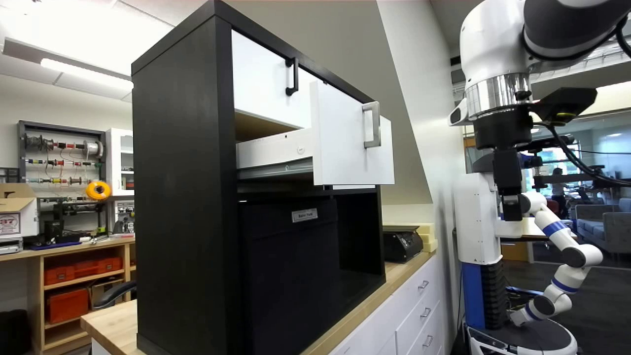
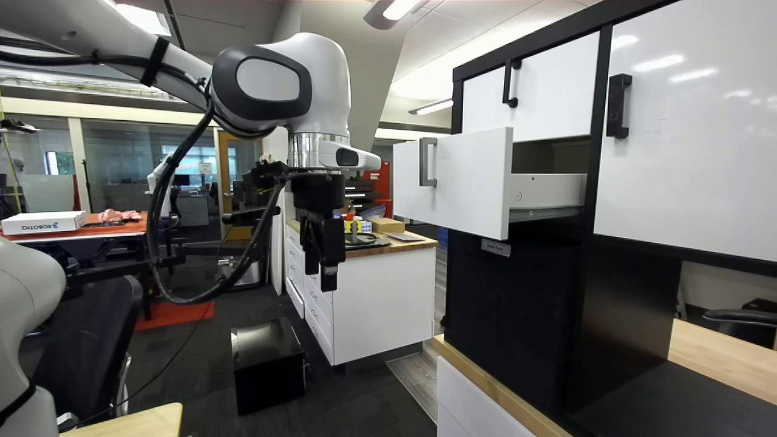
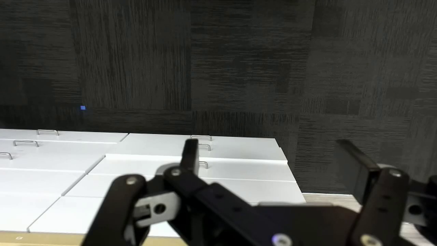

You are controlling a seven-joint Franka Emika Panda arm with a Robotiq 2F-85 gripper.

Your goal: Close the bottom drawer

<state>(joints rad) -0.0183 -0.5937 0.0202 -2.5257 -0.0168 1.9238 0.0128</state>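
Observation:
The bottom drawer is pulled out of the tall black cabinet (image 1: 182, 197). Its white flat front shows in both exterior views (image 1: 340, 143) (image 2: 461, 188), with a grey bar handle (image 1: 376, 124) (image 2: 427, 162) and pale box side (image 1: 276, 148). The upper white front (image 1: 259, 74) (image 2: 546, 97) above it is shut. My gripper (image 1: 511, 209) (image 2: 322, 276) points down in front of the drawer, apart from it. In the wrist view its fingers (image 3: 267, 145) stand wide apart with nothing between them. The bottom drawer is out of the wrist view.
A black panel with a small white label (image 1: 304, 215) fills the space below the drawer. A large white door (image 2: 686, 121) is beside it. The cabinet stands on a wooden counter (image 1: 365, 310) over white base drawers (image 3: 245, 150) with metal handles.

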